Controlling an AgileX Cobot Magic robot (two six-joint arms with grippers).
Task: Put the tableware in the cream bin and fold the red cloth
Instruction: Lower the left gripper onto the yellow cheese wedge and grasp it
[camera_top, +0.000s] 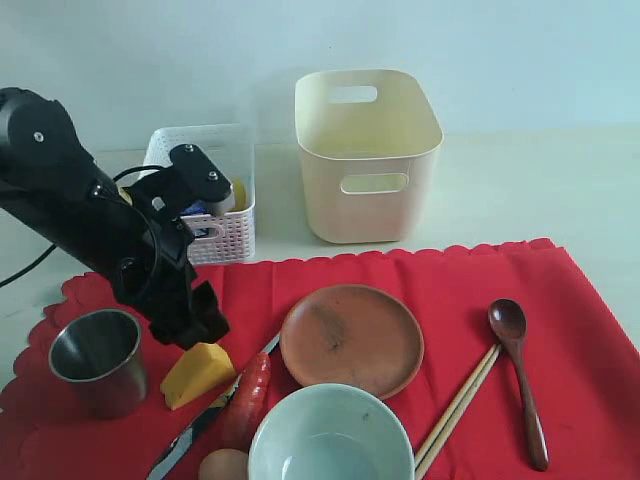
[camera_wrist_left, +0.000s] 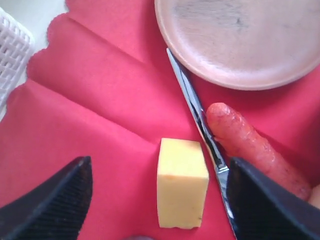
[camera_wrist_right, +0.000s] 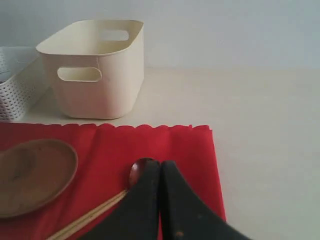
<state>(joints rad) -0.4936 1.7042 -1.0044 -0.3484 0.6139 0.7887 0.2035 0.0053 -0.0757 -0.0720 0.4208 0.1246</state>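
Hovering over the cheese (camera_wrist_left: 182, 182), left gripper (camera_wrist_left: 159, 190) tilted down, released wide; right gripper (camera_wrist_right: 160, 172) clenched.

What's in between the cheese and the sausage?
The knife lies between the cheese and the sausage, clearest in the left wrist view.

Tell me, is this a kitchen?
Probably not: it looks like a robot practice table laid for dinner. A plate, bowl and spoon lie on a red cloth, and a black robot arm reaches over it.

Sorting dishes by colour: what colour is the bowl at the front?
Pale green; the bowl shows best in the exterior view.
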